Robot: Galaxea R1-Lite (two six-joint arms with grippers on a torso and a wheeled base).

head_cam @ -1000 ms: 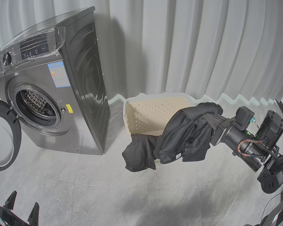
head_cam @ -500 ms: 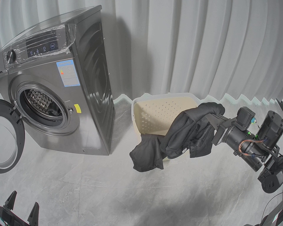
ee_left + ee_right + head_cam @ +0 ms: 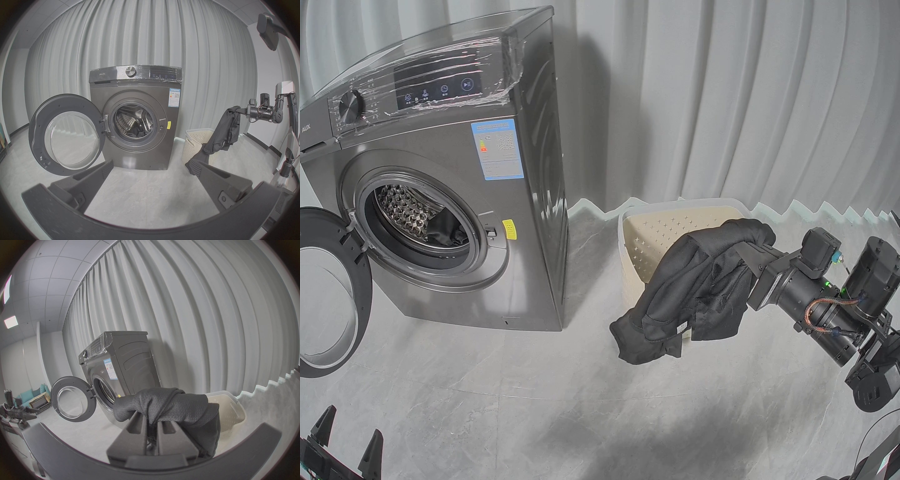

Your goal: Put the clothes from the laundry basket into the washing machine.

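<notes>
A black garment (image 3: 694,281) hangs from my right gripper (image 3: 751,253), which is shut on its upper fold, in front of the cream laundry basket (image 3: 656,234). The cloth droops down over the basket's front rim toward the floor. In the right wrist view the fingers (image 3: 139,430) pinch the black garment (image 3: 168,404). The grey washing machine (image 3: 456,181) stands at the left with its round door (image 3: 328,294) swung open; a dark item (image 3: 445,230) lies in the drum. My left gripper (image 3: 347,437) sits low at the bottom left, open and holding nothing.
White curtains (image 3: 706,94) run along the back behind the machine and basket. Grey tiled floor (image 3: 550,400) stretches between me and the machine. The open door juts out to the left of the drum opening.
The whole head view has shifted, so the camera turned left; machine and basket sit further right in the picture. The right gripper keeps the garment in the same hold.
</notes>
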